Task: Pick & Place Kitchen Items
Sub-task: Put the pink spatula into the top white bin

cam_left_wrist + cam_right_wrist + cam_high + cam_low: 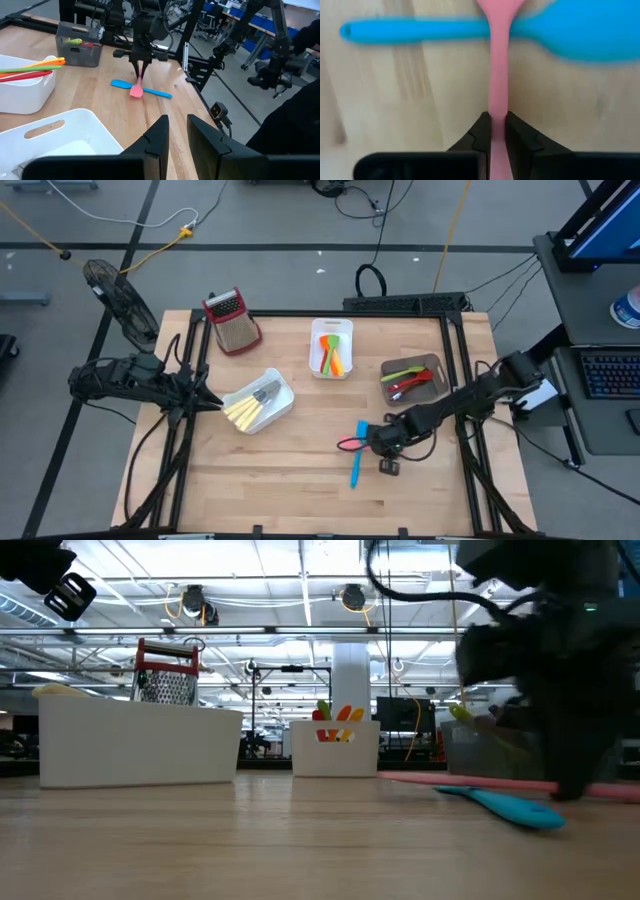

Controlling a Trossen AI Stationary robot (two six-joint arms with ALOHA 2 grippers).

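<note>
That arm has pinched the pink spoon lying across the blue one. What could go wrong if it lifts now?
The right gripper holds the pink spoon only by its thin handle, so the spoon could swivel or slip out when raised.

The pink spoon lies crossed over the blue spoon, touching it. Lifting might drag or nudge the blue one out of place.

The grey bin already holds utensils, so a tilted spoon could catch on them or the rim.

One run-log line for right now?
right claw shut on pink spatula | pink spatula crosses blue spatula | left claw parked by white bin
</note>
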